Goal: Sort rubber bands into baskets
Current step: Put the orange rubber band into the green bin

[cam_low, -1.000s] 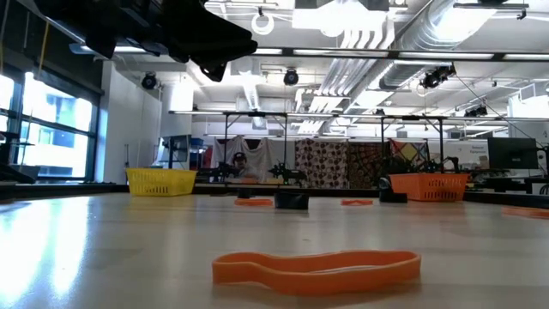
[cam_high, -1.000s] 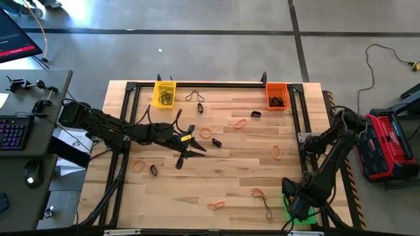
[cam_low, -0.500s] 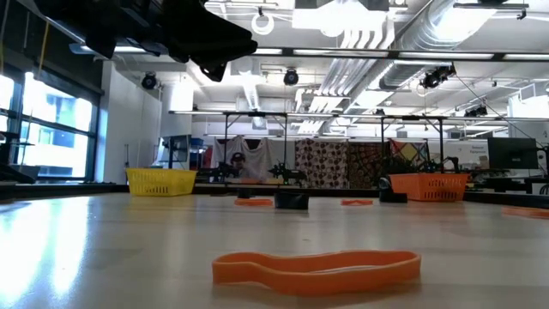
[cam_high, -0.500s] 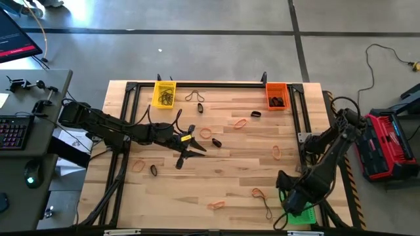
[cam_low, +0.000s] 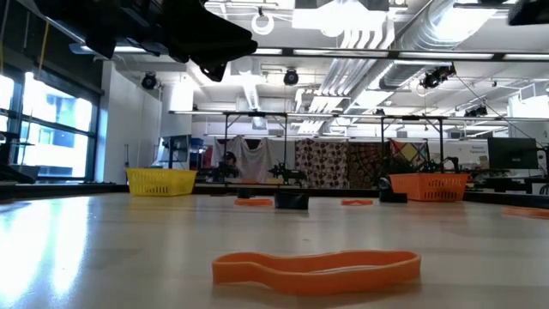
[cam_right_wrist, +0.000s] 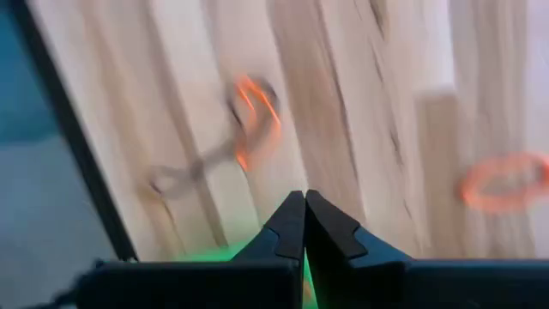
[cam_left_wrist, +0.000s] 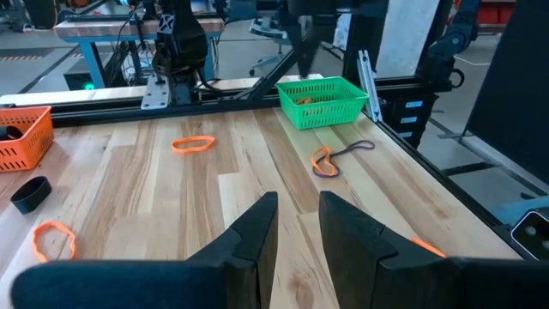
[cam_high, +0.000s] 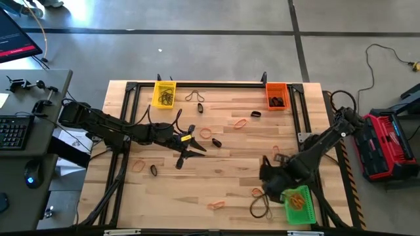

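Fingers of the right gripper (cam_right_wrist: 304, 225) are pressing together, empty, probably; an orange-and-dark band pair (cam_high: 261, 195) is lying at their seven o'clock, green basket (cam_high: 298, 205) at five.

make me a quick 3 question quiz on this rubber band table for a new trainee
1. True or false: the right gripper has its fingers shut with nothing between them.
2. Which basket sits at the table's near right corner, beside the right arm? A) yellow basket B) orange basket C) green basket
3. Fill in: the left gripper hangs over the table's middle with a narrow ____ between its fingers.

Key
1. True: in the right wrist view the fingers meet and hold no band.
2. C: the yellow and orange baskets stand at the far edge.
3. gap
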Robot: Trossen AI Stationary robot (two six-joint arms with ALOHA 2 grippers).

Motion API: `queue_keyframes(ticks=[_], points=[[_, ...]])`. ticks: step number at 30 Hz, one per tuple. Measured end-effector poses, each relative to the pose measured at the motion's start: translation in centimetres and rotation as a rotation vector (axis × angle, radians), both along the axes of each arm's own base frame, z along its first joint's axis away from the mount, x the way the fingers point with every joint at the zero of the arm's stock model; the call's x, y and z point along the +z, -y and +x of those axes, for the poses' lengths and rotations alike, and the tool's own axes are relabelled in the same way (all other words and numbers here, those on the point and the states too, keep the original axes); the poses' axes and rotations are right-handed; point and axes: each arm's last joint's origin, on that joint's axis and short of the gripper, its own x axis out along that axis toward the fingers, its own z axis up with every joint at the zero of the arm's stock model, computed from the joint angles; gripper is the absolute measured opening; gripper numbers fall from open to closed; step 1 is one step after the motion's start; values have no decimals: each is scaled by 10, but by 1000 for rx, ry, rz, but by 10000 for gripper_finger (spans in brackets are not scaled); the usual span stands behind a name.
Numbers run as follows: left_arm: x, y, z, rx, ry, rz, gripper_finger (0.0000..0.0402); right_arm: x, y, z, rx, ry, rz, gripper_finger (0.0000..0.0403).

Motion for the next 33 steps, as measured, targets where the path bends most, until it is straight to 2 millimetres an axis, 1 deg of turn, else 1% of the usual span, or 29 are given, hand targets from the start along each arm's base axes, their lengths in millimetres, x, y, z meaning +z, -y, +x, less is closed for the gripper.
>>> queue_keyframes(ticks=[3, 6, 11, 15, 20, 25, 29, 33], points=[[0, 0, 0, 0, 0, 0, 80, 2, -1, 12, 7, 100, 40, 0], [0, 0, 0, 0, 0, 0, 80, -2, -6, 19, 7, 144, 55, 0], [0, 0, 0, 0, 0, 0, 80, -19, -17, 28, -28, 106, 58, 0], [0, 0, 0, 0, 1, 0, 80, -37, -28, 33, -76, 32, 74, 6], [0, 0, 0, 0, 1, 0, 80, -57, -44, 37, -105, -23, 110, 29], [0, 0, 0, 0, 1, 0, 80, -74, -52, 40, -171, -115, 141, 61], [0, 0, 0, 0, 1, 0, 80, -79, -54, 40, -246, -154, 147, 83], [0, 0, 0, 0, 1, 0, 80, -81, -52, 41, -276, -127, 118, 98]])
